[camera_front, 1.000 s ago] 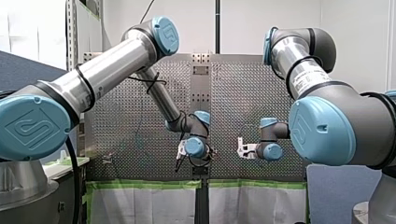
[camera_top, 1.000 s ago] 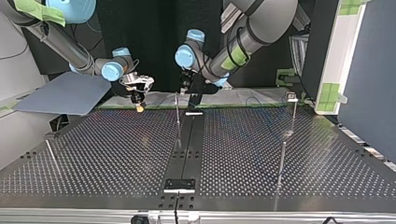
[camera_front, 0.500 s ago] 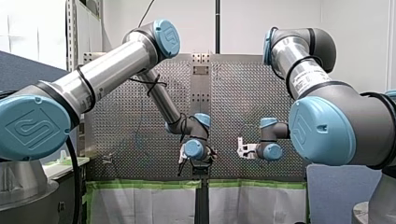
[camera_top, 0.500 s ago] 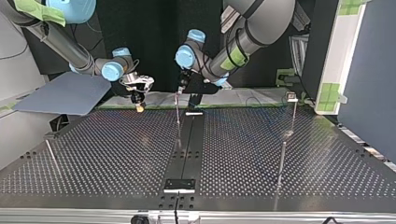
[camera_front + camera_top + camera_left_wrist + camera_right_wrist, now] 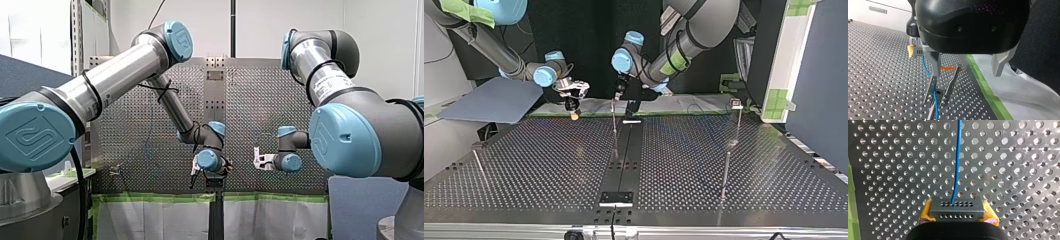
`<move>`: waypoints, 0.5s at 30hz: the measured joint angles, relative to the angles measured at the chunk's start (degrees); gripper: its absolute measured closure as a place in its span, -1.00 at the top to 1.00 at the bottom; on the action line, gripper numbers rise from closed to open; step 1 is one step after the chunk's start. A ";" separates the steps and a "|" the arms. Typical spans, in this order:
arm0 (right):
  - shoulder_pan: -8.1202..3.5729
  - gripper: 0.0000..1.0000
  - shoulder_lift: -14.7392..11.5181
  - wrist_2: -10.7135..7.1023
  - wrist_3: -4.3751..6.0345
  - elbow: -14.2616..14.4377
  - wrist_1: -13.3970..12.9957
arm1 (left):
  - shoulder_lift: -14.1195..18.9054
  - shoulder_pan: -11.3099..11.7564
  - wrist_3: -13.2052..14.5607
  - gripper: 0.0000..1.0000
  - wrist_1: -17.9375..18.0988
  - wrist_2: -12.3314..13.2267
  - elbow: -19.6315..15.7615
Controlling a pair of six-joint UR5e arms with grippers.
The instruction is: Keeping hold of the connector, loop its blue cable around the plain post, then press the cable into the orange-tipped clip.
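My right gripper (image 5: 957, 217) is shut on the black connector (image 5: 957, 208), with a yellow pad on each side. The blue cable (image 5: 957, 157) runs straight from the connector over the perforated plate. My left gripper (image 5: 966, 74) is open with its metal fingers (image 5: 934, 63) wide apart and nothing between them. Just ahead of one finger stands the orange-tipped clip (image 5: 949, 68). The cable (image 5: 935, 98) passes down between the clip's two metal legs. In the top view my left gripper (image 5: 624, 97) hangs over a thin post (image 5: 614, 125) at the plate's far edge, and my right gripper (image 5: 572, 111) hovers to its left.
Plain thin posts (image 5: 725, 172) (image 5: 479, 167) stand on the perforated table (image 5: 549, 165), with another post (image 5: 739, 120) at the far right. Green tape and white sheeting (image 5: 1008, 90) border the plate beside the clip. A dark centre strip (image 5: 624, 160) runs down the table.
In the front view my left gripper has sunk slightly towards the plate's edge, then held still. My right gripper has stayed in place with the connector.
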 joint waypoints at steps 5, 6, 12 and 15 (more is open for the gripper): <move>0.10 -1.00 0.01 0.00 0.00 0.00 0.02 | 0.02 0.01 0.05 1.00 -0.34 -0.02 0.00; 0.13 -1.00 0.02 0.00 0.00 0.00 0.02 | 0.02 0.01 0.05 1.00 -0.37 -0.02 -0.01; 0.18 -1.00 0.00 0.00 0.00 0.00 0.00 | 0.01 0.02 0.11 1.00 -0.48 -0.02 -0.01; 0.19 -1.00 0.01 0.00 0.00 0.00 -0.01 | 0.00 0.02 0.13 1.00 -0.62 -0.02 0.00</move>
